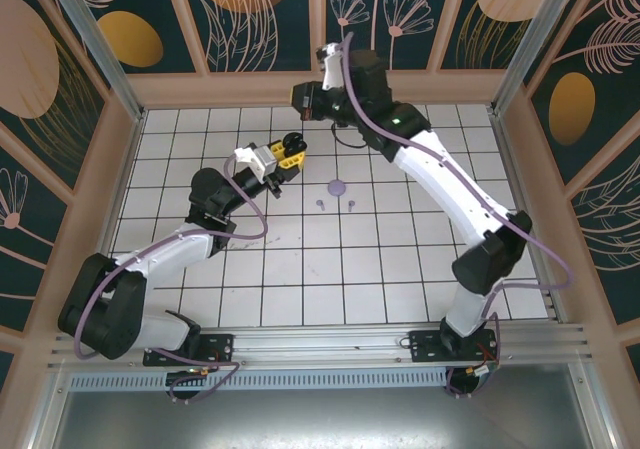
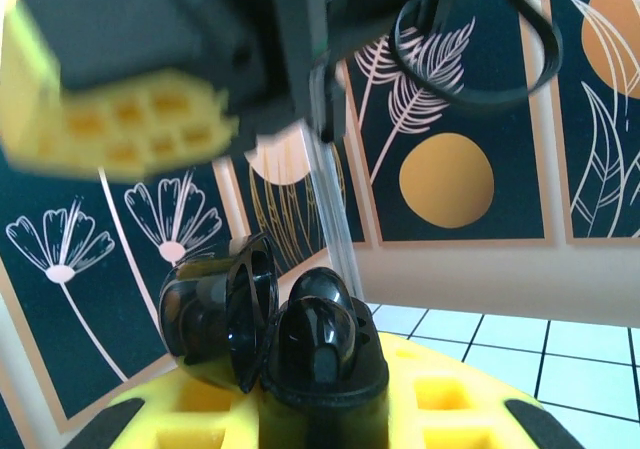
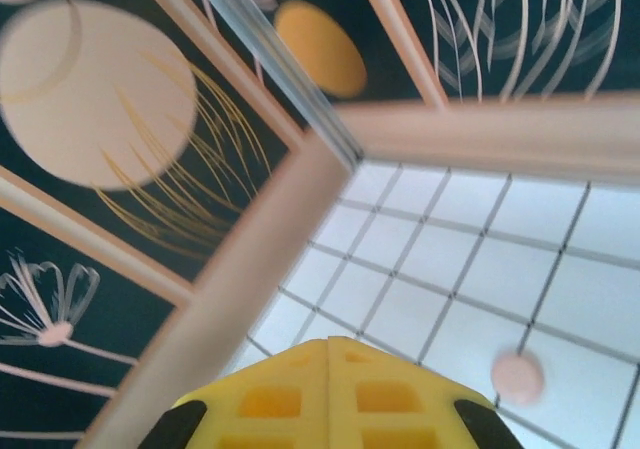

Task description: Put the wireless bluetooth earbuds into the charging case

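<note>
Left gripper (image 1: pixel 287 153): clamped on the black charging case (image 2: pixel 322 354), its yellow fingers (image 2: pixel 190 414) pressing the case from both sides, raised above the tiles.
Case lid (image 2: pixel 225 309): swung open, standing left of the case body in the left wrist view.
Case contents: glossy black inside; whether an earbud sat there could not be told.
Right gripper (image 3: pixel 328 374): jaws closed together, holding nothing, up near the back wall.
Lilac earbuds (image 1: pixel 320 205): two, lying apart on the tiled table (image 1: pixel 400 269), right of the left gripper and nearer the arm bases.
Lilac disc (image 1: pixel 337 186): on the tiles just behind the two earbuds, between them.
Pale pink disc (image 3: pixel 517 377): lay on a tile in the right wrist view.
</note>
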`<state>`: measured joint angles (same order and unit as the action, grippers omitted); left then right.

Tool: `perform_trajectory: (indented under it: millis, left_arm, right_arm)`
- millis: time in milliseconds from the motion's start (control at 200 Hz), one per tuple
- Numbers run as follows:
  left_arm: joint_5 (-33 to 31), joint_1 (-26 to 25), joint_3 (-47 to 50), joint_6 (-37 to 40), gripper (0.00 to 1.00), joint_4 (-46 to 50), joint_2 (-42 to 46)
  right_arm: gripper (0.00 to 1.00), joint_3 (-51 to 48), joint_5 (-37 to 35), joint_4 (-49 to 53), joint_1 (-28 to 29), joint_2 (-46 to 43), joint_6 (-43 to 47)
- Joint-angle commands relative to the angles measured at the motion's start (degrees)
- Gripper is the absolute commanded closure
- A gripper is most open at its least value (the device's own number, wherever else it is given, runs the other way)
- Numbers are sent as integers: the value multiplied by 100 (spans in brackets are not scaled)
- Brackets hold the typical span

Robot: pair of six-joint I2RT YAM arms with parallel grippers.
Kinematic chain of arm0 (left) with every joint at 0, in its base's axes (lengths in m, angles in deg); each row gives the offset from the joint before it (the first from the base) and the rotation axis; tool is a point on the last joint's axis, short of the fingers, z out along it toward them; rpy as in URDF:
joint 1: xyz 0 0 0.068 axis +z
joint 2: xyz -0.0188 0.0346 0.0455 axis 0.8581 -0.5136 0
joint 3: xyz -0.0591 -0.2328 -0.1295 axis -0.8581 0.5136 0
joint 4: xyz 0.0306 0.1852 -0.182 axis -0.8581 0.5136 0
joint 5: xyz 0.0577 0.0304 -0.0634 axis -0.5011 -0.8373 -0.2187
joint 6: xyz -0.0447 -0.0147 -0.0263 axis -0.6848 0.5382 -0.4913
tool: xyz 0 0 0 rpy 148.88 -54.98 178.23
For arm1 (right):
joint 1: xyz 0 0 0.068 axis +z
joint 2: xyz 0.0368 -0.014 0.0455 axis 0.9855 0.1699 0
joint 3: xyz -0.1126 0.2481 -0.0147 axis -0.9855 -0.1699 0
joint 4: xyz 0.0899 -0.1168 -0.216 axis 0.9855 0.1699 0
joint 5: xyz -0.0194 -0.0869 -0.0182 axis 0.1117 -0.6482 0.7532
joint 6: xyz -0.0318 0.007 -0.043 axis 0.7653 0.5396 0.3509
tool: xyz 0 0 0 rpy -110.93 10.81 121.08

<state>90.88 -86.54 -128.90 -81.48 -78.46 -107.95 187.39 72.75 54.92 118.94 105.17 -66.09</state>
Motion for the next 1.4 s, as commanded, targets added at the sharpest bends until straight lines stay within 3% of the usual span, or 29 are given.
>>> perform_trajectory:
  millis: [0,365,561,801,916,1026,1291,1391]
  left_arm:
    - [146,-27,39,-1,100,-5,-59]
    - [-109,-24,-159,-70,100,417,-143]
    - [-216,-24,-172,-539,100,309,-205]
    - [-661,-24,271,-2026,100,751,-368]
    - [-977,-24,732,-2787,100,830,-412]
    - [-1291,-18,866,-3311,100,1531,-445]
    - [-1178,70,664,-3571,100,2952,-958]
    - [-1322,153,603,-3594,94,3254,-1105]
  right_arm:
    - [95,264,287,702,13,116,68]
    - [98,-665,-28,989,563,-583,132]
    - [97,-1160,-488,662,380,-1106,-183]
    - [84,-2629,-1188,-370,-301,-2094,-953]
    - [79,-3279,-1226,-473,-388,-2206,-1060]
    - [71,-3851,-1236,-652,-390,-2228,-1161]
    - [60,-4722,-1318,-977,-264,-2155,-1517]
    - [57,-4848,-1407,-995,-175,-2186,-1565]
